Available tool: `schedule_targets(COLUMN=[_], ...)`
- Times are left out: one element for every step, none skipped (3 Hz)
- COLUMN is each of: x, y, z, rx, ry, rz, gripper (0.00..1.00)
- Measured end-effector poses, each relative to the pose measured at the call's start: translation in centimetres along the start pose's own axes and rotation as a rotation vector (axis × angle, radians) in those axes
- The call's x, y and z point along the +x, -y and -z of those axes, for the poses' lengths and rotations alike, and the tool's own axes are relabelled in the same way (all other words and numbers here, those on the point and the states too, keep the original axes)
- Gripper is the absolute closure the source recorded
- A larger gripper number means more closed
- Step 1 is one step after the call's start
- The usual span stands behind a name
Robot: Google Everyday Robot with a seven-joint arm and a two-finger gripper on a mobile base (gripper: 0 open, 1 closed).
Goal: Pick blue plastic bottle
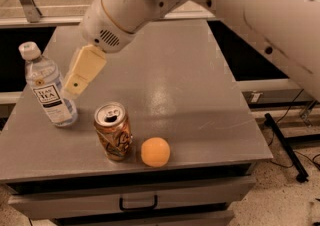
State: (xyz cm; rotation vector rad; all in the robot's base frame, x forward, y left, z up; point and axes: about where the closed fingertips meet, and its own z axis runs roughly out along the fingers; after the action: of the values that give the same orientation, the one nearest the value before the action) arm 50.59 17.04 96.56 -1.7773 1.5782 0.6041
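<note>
The blue plastic bottle (48, 90) is clear, with a white screw cap and a white-and-pale-blue "TEA" label. It stands upright near the left edge of the grey table (190, 95). My gripper (76, 84) hangs from the white arm just to the right of the bottle, at label height, close beside it. It overlaps the bottle's right side in this view, and I cannot tell whether it touches. The bottle stands on the table.
An open orange-brown drink can (113, 131) stands near the front edge, right of the bottle. An orange ball (155, 151) lies next to the can. A drawer with a handle (137, 203) is below the tabletop. Cables lie on the floor at the right.
</note>
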Motion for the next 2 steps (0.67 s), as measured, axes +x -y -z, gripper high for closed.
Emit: schedule_targets(x=[-1.3,-1.7], y=[-0.6,-1.0], z=[-2.0,-4.2], rx=[0.002,-0.012], ry=[0.033,0.059], rz=[-0.025,-0.064], gripper=[0.00,0.00])
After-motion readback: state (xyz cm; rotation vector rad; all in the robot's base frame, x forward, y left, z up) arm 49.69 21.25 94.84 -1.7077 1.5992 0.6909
